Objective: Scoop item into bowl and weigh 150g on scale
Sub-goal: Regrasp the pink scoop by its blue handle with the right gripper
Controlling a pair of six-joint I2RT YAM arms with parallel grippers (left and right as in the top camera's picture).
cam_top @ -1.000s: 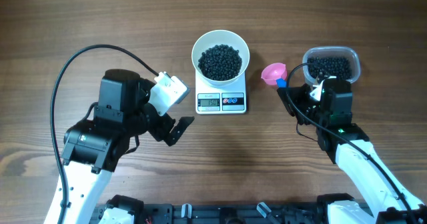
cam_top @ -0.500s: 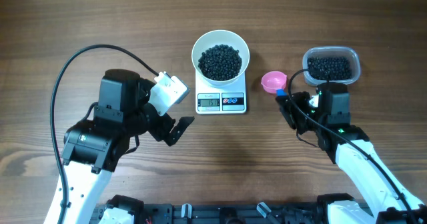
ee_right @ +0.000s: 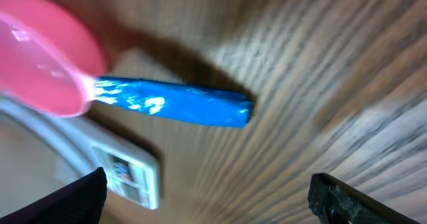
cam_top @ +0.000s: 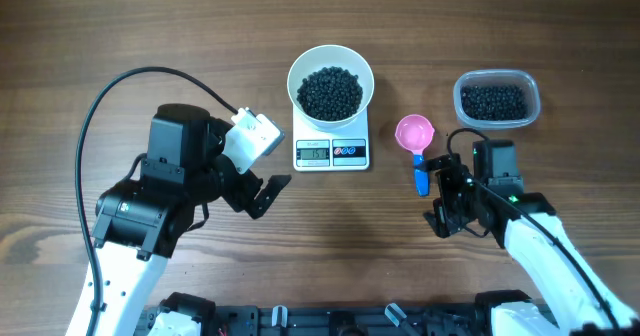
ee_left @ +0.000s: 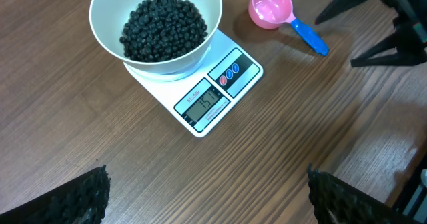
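Overhead check. The bowl [cam_top: 296, 71] sits on the scale [cam_top: 345, 161], at the middle of the wooden surface [cam_top: 200, 36], towards its far edge. The black beads [cam_top: 331, 92] fill the bowl's bottom in one dark heap. The scale's display faces me and shows digits; I cannot read them with confidence.

To the right of the scale, apart from it, the pink scoop [cam_top: 416, 141] lies flat on the surface. Its cup is nearest the scale and its blue handle points towards the near edge. The cup looks empty from the left wrist view.

Further right, the clear tub [cam_top: 458, 101] holds more of the same beads. It is near the scoop but not touching it.

The right gripper [cam_top: 436, 194] is just to the right of the handle. Its jaws stand wide apart and grip nothing. In the right wrist view the handle lies ahead of the fingers with the pink cup at its left end.

The left gripper [ee_left: 207, 201] hangs left of the scale, well clear of it. Its jaws are spread wide and hold nothing.
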